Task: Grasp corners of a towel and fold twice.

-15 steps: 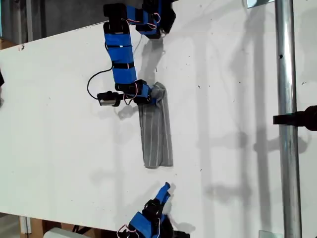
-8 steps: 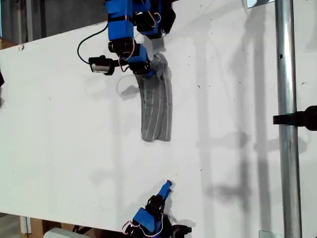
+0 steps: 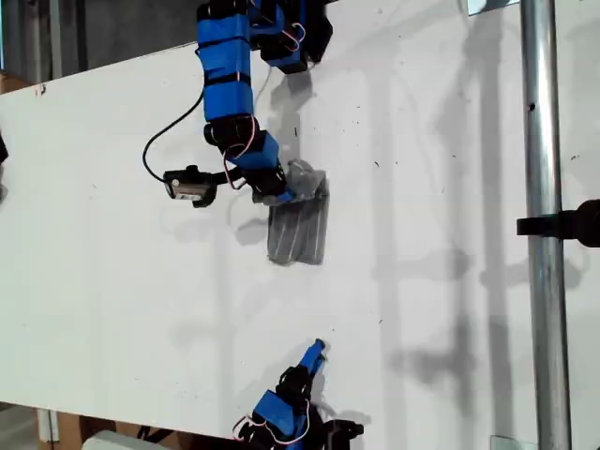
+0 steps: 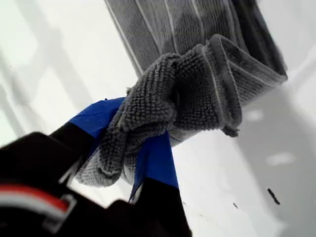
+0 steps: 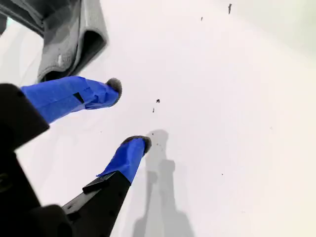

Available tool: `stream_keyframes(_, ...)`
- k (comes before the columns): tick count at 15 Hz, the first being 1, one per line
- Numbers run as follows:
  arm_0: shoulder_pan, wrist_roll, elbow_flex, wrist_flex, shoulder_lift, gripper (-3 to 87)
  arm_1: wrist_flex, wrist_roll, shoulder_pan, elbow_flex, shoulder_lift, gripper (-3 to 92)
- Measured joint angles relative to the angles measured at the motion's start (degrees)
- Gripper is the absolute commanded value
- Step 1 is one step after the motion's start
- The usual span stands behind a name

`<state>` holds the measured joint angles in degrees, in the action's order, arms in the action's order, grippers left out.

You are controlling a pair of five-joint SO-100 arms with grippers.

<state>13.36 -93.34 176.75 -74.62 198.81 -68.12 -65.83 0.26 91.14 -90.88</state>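
Note:
The grey striped towel (image 3: 298, 230) lies on the white table (image 3: 112, 281) as a short folded stack near the middle of the exterior view. My first gripper (image 3: 286, 194), on the arm reaching from the exterior view's top, is shut on a bunched end of the towel (image 4: 207, 84) at the stack's far edge. The cloth wraps over its blue fingers (image 4: 96, 118). Which corners it holds is hidden in the bunch. My second gripper (image 3: 316, 352) hovers near the exterior view's bottom edge, open and empty (image 5: 129, 113), a little short of the towel's near fold (image 5: 74, 34).
A metal pole (image 3: 544, 225) with a black clamp (image 3: 567, 223) runs top to bottom at the exterior view's right. A black cable (image 3: 164, 141) and the wrist camera (image 3: 187, 185) hang off the first arm toward the exterior view's left.
My first gripper lifted the towel's end toward the exterior view's top, then swung it back down over the rest, so the long strip is now a short stack. The second arm barely moved.

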Motion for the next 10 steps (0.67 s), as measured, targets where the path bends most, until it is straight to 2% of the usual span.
stream_keyframes(2, 0.0, 0.0, 0.0, 0.0, 0.0, 17.2, 4.92, 0.88, 2.11, -4.75, 9.67, 2.8)
stream_keyframes(3, 0.09, 0.0, 0.0, 0.0, 0.0, 17.2, 7.21, 0.88, 3.16, -6.15, 13.97, 23.8)
stream_keyframes(4, 0.09, 0.0, 0.0, 0.0, 0.0, 17.2, 8.26, 0.79, 4.22, -7.03, 17.67, 30.9)
stream_keyframes(6, 0.09, 0.0, 0.0, 0.0, 0.0, 17.1, 10.37, 0.97, 5.01, -8.26, 19.6, 17.1)
stream_keyframes(10, 0.09, 0.0, 0.09, 0.0, 0.0, 17.5, 15.56, 2.64, 5.71, -8.79, 15.12, 14.0)
